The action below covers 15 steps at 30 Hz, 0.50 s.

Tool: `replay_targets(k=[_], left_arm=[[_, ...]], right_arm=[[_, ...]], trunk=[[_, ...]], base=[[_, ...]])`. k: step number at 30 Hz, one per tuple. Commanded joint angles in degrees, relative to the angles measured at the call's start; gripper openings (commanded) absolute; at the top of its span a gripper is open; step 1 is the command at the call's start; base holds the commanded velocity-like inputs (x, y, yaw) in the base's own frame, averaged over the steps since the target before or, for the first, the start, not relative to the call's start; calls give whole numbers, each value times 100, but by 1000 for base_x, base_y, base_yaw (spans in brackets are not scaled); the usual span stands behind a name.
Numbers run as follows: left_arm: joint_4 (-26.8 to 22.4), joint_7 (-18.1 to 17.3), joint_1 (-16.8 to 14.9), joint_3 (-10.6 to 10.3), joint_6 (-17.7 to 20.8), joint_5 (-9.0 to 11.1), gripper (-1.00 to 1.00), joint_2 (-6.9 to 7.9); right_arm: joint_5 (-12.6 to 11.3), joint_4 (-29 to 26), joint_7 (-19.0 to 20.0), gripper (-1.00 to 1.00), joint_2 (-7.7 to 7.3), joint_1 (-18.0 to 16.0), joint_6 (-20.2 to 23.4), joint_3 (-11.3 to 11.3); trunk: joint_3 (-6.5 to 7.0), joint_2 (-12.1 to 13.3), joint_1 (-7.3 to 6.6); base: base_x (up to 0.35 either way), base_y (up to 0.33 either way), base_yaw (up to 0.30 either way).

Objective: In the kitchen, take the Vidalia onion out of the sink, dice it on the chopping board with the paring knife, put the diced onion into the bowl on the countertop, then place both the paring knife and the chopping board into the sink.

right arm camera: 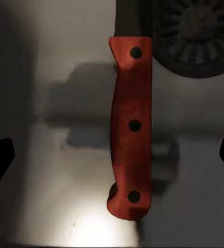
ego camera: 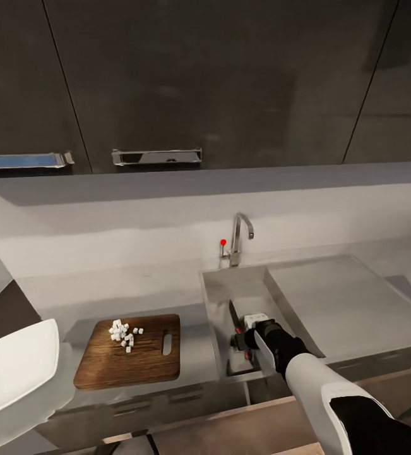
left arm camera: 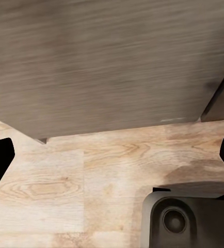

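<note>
The paring knife (right arm camera: 131, 129), red-handled with its dark blade (ego camera: 232, 316) pointing toward the faucet, lies in the sink (ego camera: 221, 287) beside the round drain (right arm camera: 194, 31). My right gripper (ego camera: 240, 341) hovers over the handle, open; in the right wrist view the right gripper (right arm camera: 112, 160) has both fingers well clear of the handle. On the countertop (ego camera: 196, 354) to the left of the sink, the chopping board (ego camera: 139, 366) carries a small heap of white diced onion (ego camera: 124, 333). The white bowl (ego camera: 12, 366) stands at the far left. My left gripper (left arm camera: 112, 160) is open over wooden floor.
A chrome faucet (ego camera: 240, 237) with a red knob (ego camera: 223, 242) rises behind the basin. The flat drainboard (ego camera: 344, 303) stretches to the right. Dark wall cabinets (ego camera: 205, 82) hang above. In the left wrist view a cabinet front (left arm camera: 101, 62) and the robot's base (left arm camera: 194, 222) appear.
</note>
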Motion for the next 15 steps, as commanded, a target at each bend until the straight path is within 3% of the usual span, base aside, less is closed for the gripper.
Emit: replay_targets(k=[1, 7, 15], left_arm=[[-10, 19, 1, -49, -9, 59, 100, 7], [-10, 19, 1, -49, -8, 59, 100, 7], [-7, 19, 1, -43, -8, 67, 100, 7]], right_arm=[[60, -296, 44, 100, -53, -2, 53, 19], [60, -1506, 55, 100, -124, -1, 255, 36], [60, -2459, 56, 100, -122, 133, 401, 46]], trunk=[[-11, -11, 4], [-11, -11, 4], [-11, -11, 4]], base=[[0, 0, 0], [0, 0, 0], [0, 0, 0]])
